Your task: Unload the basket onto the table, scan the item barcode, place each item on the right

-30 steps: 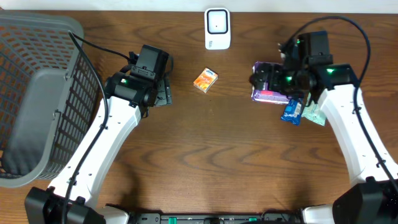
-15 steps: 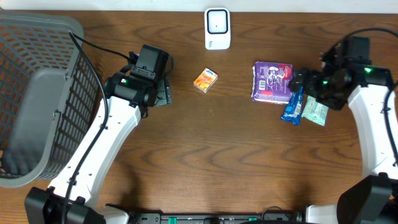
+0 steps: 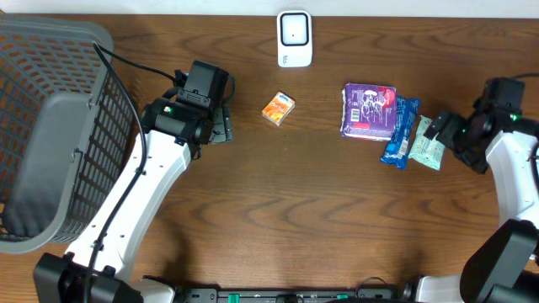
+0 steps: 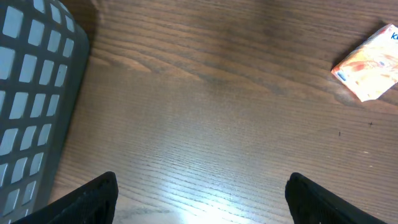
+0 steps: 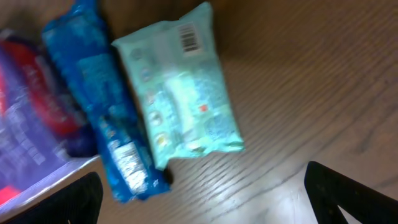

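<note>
Right wrist view: my right gripper [image 5: 205,202] is spread open and empty above the pale green pack [image 5: 180,109], near the table's right edge. The blue bar [image 5: 102,106] lies against it, so closing off-centre may pinch both. My left gripper [image 4: 202,199] also gapes empty.

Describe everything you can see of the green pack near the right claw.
The green pack is a soft, glossy mint pouch, plastic by its look, with small printed pictures and a barcode facing up near one end. It lies flat on the table, one long edge against the blue pack. The open right claw points at it without touching.
</note>
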You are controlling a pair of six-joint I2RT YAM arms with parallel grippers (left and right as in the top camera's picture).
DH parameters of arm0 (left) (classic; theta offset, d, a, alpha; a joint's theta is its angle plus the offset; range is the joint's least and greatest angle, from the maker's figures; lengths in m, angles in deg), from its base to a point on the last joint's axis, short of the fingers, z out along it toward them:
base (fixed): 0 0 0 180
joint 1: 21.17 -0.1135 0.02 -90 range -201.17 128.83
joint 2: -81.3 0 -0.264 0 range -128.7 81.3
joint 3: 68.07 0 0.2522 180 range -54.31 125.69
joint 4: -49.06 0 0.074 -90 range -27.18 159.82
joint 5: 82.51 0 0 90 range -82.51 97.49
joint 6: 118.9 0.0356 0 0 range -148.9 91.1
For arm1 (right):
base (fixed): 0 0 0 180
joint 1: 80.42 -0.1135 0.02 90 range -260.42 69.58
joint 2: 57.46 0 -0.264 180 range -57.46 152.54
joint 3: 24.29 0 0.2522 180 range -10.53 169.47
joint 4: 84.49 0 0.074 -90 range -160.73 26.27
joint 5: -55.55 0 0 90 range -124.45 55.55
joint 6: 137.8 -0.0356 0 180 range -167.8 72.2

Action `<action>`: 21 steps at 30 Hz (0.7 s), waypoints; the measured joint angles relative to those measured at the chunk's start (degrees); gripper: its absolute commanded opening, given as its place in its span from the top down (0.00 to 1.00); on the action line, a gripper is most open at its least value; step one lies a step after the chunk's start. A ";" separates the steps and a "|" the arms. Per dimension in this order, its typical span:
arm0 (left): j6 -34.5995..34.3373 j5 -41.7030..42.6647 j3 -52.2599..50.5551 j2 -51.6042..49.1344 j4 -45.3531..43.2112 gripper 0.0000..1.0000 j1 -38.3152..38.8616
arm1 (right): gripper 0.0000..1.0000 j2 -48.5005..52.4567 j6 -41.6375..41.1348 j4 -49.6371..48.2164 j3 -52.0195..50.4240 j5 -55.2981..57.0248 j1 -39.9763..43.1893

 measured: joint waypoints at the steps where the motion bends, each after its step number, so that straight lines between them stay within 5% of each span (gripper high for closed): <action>1: 0.00 0.00 0.00 0.00 0.00 0.14 0.00 | 0.01 0.02 -0.26 -1.16 -0.74 0.02 0.63; 7: 0.00 -0.02 0.00 0.00 0.00 0.14 0.00 | 0.14 0.04 -1.25 -8.63 -4.48 -0.37 3.37; 18: 0.00 -0.02 0.00 0.00 0.00 0.14 0.00 | 0.12 7.74 1.16 -16.06 -7.19 -7.34 3.34; 21: -0.02 -0.02 0.00 0.00 0.00 0.14 0.00 | 0.19 10.05 2.73 -16.44 -7.39 -9.49 3.34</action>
